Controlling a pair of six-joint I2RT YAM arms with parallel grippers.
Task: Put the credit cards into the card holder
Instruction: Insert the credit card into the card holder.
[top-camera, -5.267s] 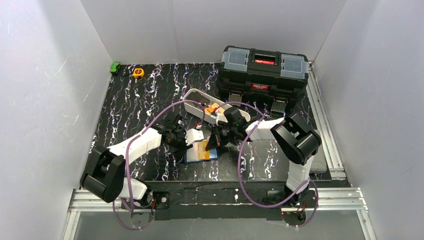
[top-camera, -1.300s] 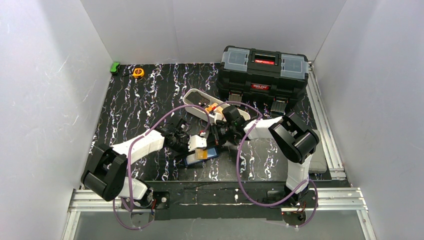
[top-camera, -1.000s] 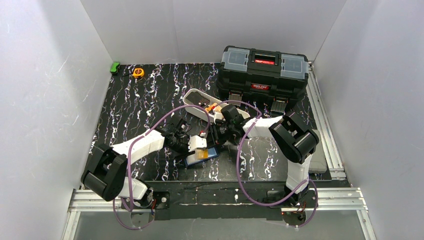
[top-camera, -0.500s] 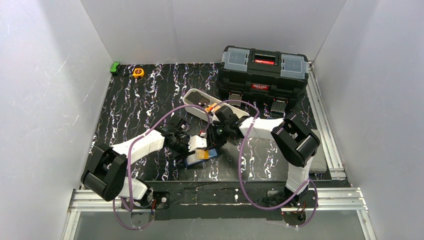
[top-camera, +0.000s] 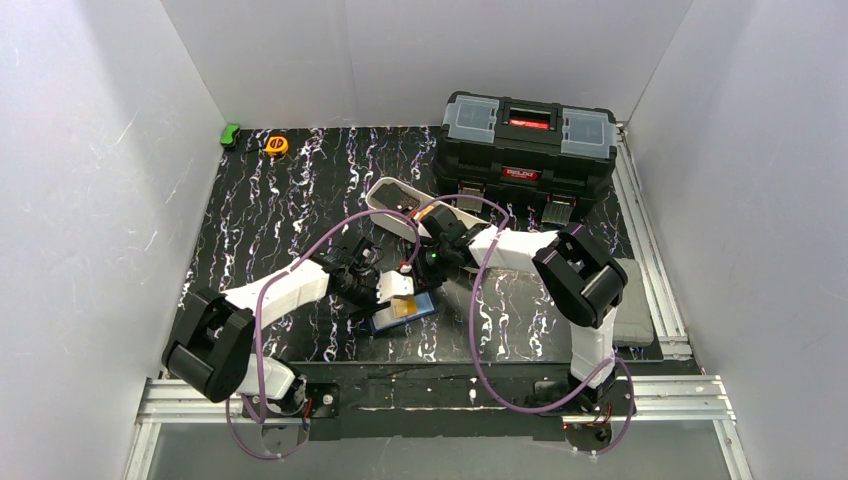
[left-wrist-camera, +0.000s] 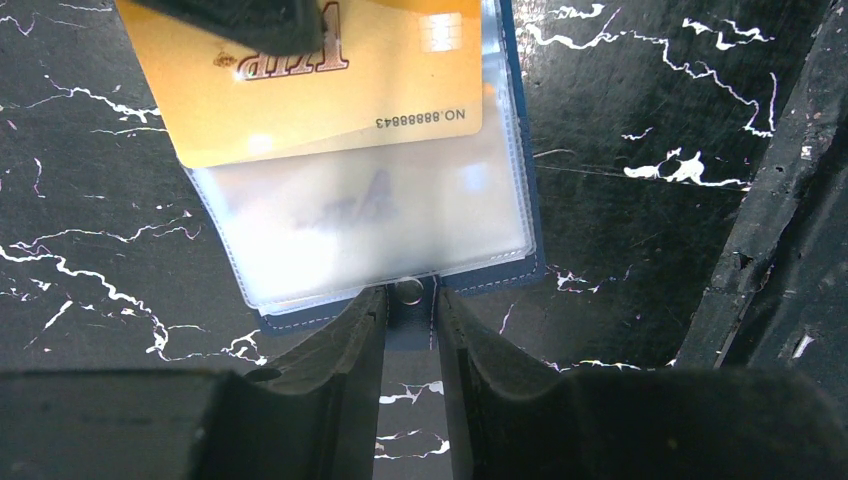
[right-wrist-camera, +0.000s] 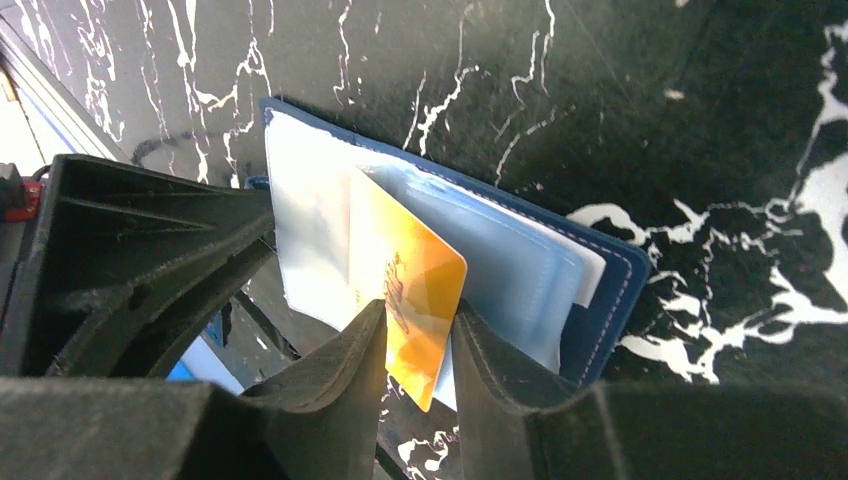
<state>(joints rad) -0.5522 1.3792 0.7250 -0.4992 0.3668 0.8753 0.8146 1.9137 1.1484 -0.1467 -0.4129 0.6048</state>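
Note:
The navy card holder (top-camera: 408, 314) lies open on the black marbled table, its clear sleeves (left-wrist-camera: 370, 220) facing up. My left gripper (left-wrist-camera: 410, 305) is shut on its snap tab (left-wrist-camera: 409, 322) at the near edge. My right gripper (right-wrist-camera: 420, 335) is part open around the orange-yellow credit card (right-wrist-camera: 412, 280), which stands tilted among the sleeves with its far end over the holder (right-wrist-camera: 600, 300). The card also shows in the left wrist view (left-wrist-camera: 330, 90) and the top view (top-camera: 403, 308). In the top view both grippers meet over the holder, left (top-camera: 388, 290) and right (top-camera: 428, 268). I see no dark cards.
A big black toolbox (top-camera: 527, 145) stands at the back right. A long white tray (top-camera: 392, 203) with small items lies just behind the grippers. A yellow tape measure (top-camera: 277, 145) and a green object (top-camera: 230, 134) sit at the far left corner.
My right gripper has stayed roughly in place over the card holder with the orange card. The left gripper stays on the snap tab; earlier the holder lay wider open.

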